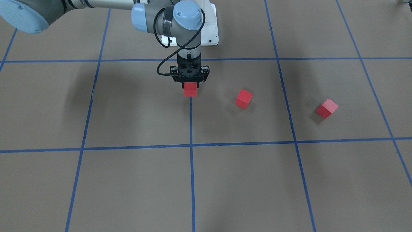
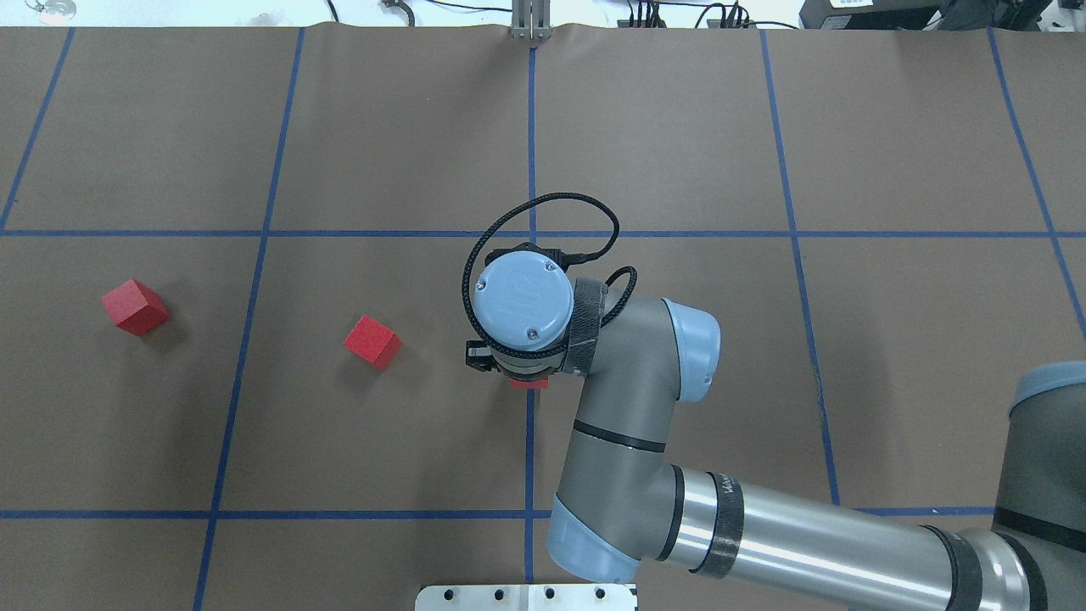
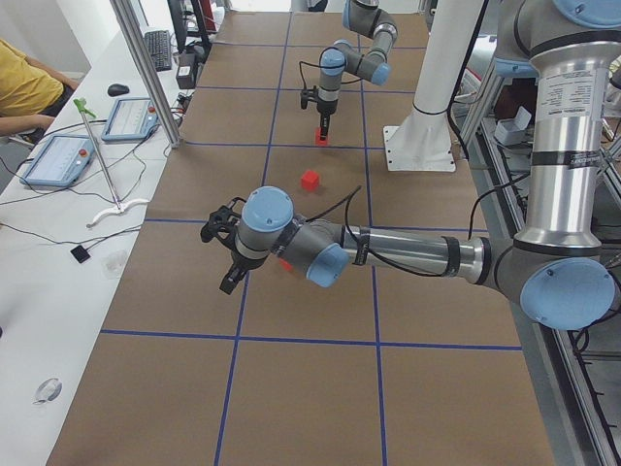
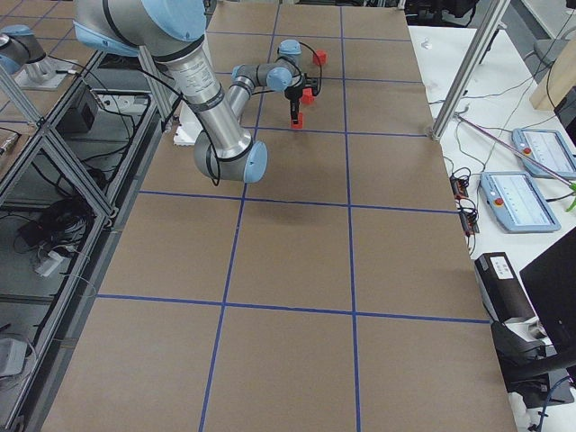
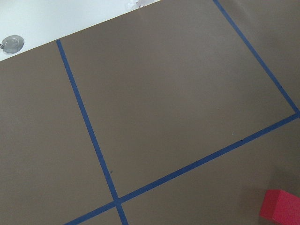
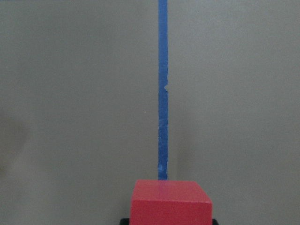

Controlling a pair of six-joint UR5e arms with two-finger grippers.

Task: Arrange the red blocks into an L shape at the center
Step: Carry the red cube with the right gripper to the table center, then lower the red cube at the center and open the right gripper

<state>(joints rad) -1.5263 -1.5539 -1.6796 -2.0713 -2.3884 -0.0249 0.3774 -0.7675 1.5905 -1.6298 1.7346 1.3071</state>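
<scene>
My right gripper (image 1: 190, 87) points straight down on the middle vertical blue line, shut on a red block (image 1: 190, 90) held at or just above the brown surface. That block fills the bottom of the right wrist view (image 6: 171, 202), and only a red sliver of it (image 2: 529, 383) shows overhead. A second red block (image 1: 243, 98) (image 2: 372, 342) lies loose and turned, toward my left. The third red block (image 1: 326, 108) (image 2: 134, 306) lies farther left, and one corner of a block shows in the left wrist view (image 5: 281, 206). My left gripper (image 3: 226, 282) hangs above the table's left end; I cannot tell if it is open.
The white robot base (image 1: 210, 32) stands just behind the held block. Blue tape lines (image 2: 532, 170) cross the brown surface. Tablets and cables lie on the white bench (image 3: 58, 155) past the table's far edge, where a person sits.
</scene>
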